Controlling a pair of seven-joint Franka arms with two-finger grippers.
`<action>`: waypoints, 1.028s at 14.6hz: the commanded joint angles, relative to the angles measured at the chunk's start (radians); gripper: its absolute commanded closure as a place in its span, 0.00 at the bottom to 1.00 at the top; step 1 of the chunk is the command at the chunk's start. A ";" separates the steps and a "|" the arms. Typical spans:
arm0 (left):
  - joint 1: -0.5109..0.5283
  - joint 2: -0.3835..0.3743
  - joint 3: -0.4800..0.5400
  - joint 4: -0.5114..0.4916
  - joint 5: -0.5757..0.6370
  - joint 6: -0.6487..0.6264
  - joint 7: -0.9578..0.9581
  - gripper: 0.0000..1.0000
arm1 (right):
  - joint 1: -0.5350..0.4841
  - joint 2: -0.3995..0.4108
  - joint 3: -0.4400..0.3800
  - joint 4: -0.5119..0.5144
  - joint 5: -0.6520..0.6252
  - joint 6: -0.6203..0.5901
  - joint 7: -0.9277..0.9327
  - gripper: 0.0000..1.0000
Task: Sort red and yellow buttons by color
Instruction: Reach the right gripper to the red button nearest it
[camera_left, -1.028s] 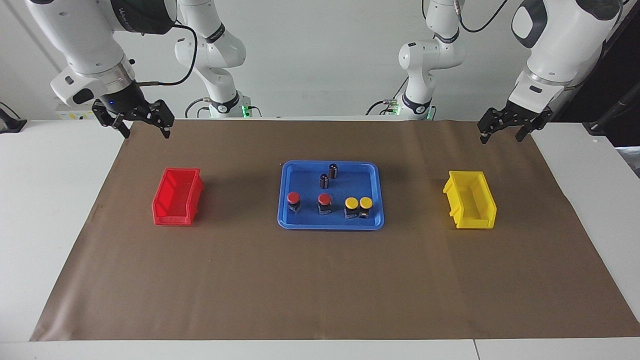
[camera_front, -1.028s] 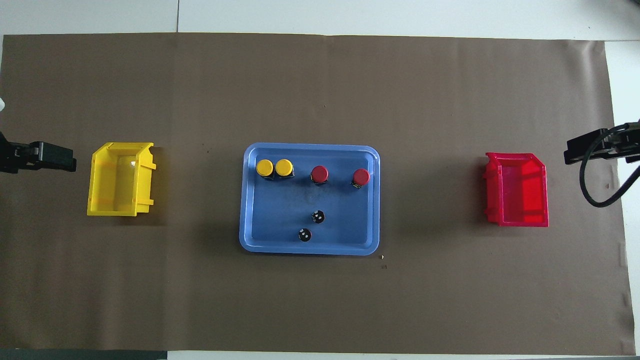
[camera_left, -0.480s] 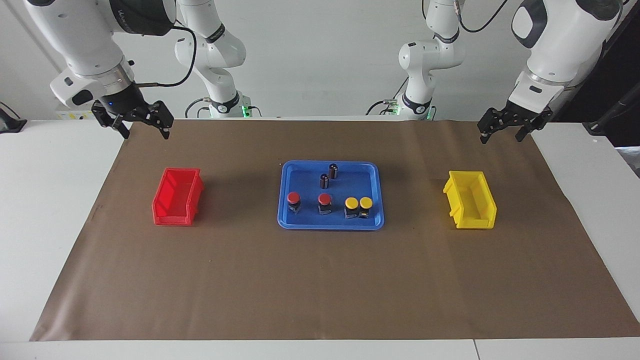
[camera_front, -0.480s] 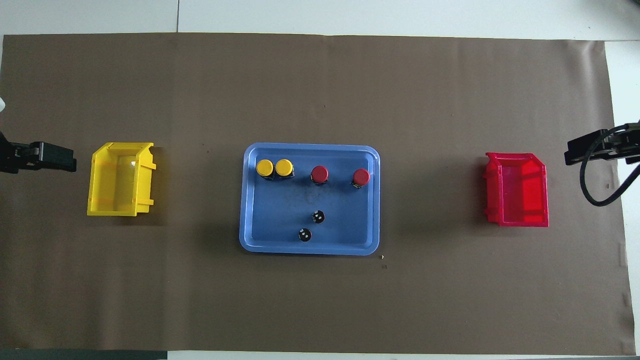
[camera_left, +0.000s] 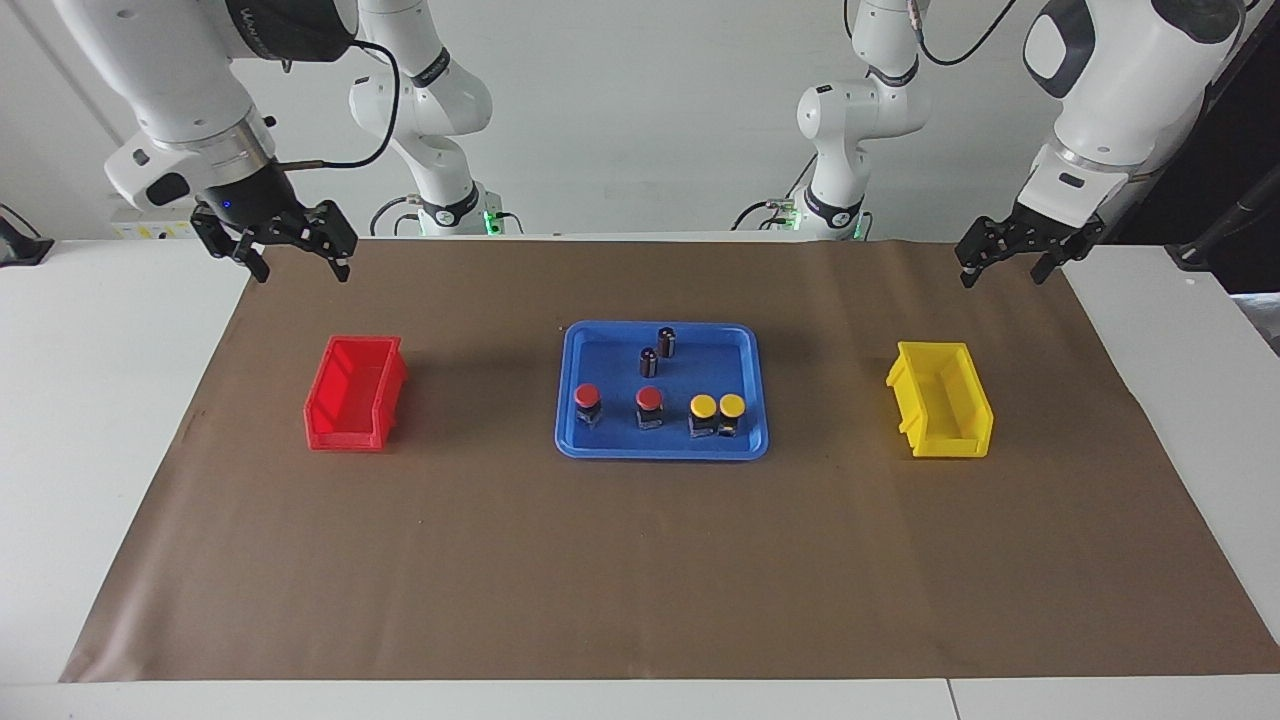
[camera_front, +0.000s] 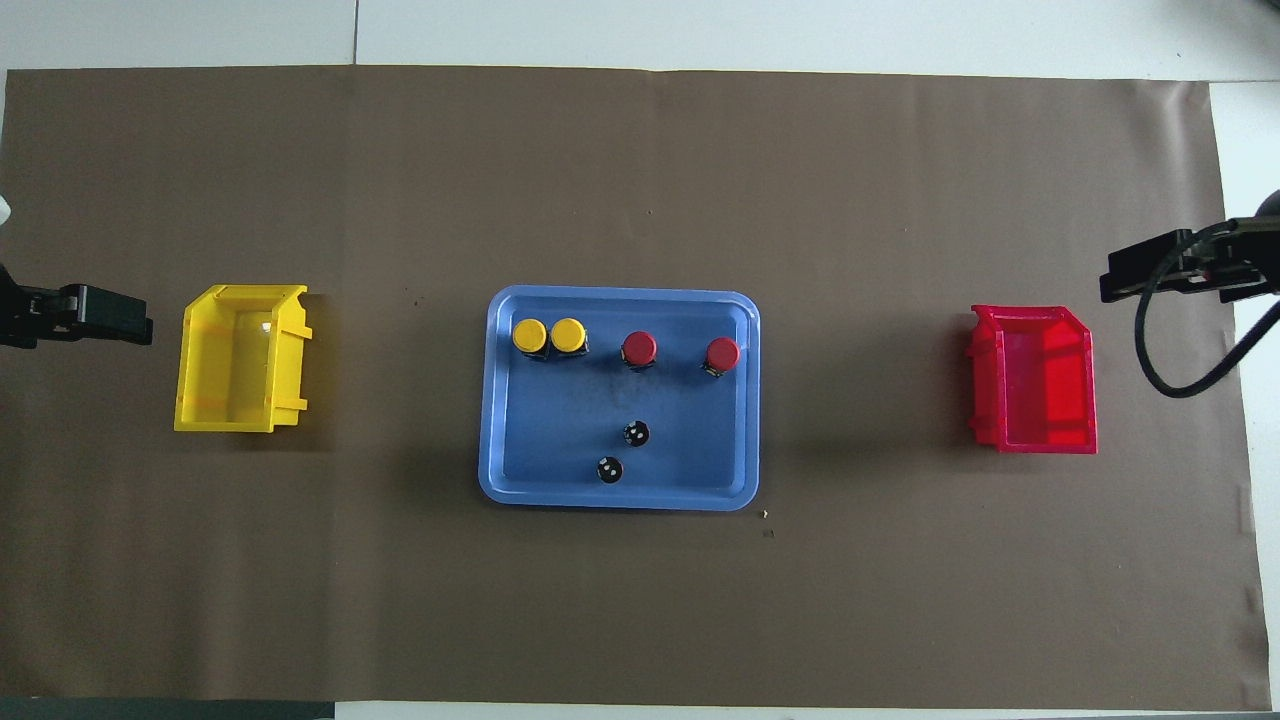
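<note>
Two red buttons (camera_left: 587, 397) (camera_left: 649, 400) and two yellow buttons (camera_left: 703, 407) (camera_left: 732, 405) stand in a row in the blue tray (camera_left: 600, 446), along its edge farthest from the robots. In the overhead view the yellow pair (camera_front: 548, 335) touch each other, and the red ones (camera_front: 639, 348) (camera_front: 722, 353) stand apart. My right gripper (camera_left: 300, 270) is open and empty, up over the paper's end near the red bin (camera_left: 355, 395). My left gripper (camera_left: 1002, 276) is open and empty, up over the end near the yellow bin (camera_left: 940, 410).
Two dark capless cylinders (camera_left: 666, 342) (camera_left: 648, 361) stand in the tray, nearer to the robots than the buttons. Both bins are empty, one at each end of the brown paper (camera_left: 640, 570). The tray lies midway between them.
My right gripper has shifted a little toward the middle of the table and away from the robots. The left arm, buttons, tray and bins have not moved.
</note>
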 joint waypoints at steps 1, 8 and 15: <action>0.007 -0.030 0.001 -0.034 -0.013 0.009 -0.007 0.00 | 0.132 0.120 0.014 0.096 0.002 0.029 0.180 0.00; 0.011 -0.033 0.004 -0.043 -0.016 0.015 -0.005 0.00 | 0.342 0.214 0.014 -0.177 0.003 0.472 0.446 0.00; 0.011 -0.033 0.007 -0.045 -0.014 0.015 -0.007 0.00 | 0.399 0.218 0.017 -0.392 0.003 0.705 0.498 0.04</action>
